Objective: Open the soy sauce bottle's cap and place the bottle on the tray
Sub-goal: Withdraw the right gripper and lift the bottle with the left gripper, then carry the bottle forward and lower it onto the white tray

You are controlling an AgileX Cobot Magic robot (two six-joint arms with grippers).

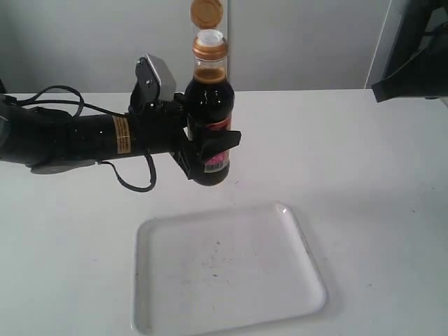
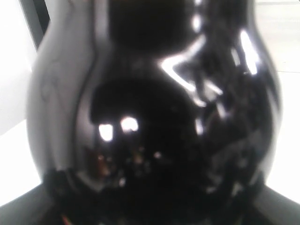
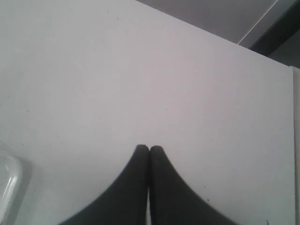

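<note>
The soy sauce bottle (image 1: pixel 208 105) is held upright above the table, behind the tray's far edge, with my left gripper (image 1: pixel 204 148) shut on its lower body. Its orange-gold cap (image 1: pixel 206 12) is flipped open, and the white spout (image 1: pixel 209 36) shows above the orange collar. In the left wrist view the dark bottle (image 2: pixel 154 117) fills nearly the whole picture and hides the fingers. The white tray (image 1: pixel 168 308) lies flat at the front, below the bottle. My right gripper (image 3: pixel 149 149) is shut on nothing above bare table; a tray corner (image 3: pixel 7 187) shows near it.
A black cable (image 1: pixel 63 94) loops over the left arm. Part of the right arm's dark body (image 1: pixel 413 63) sits at the far right edge. A grey wall backs the white table (image 1: pixel 364 182).
</note>
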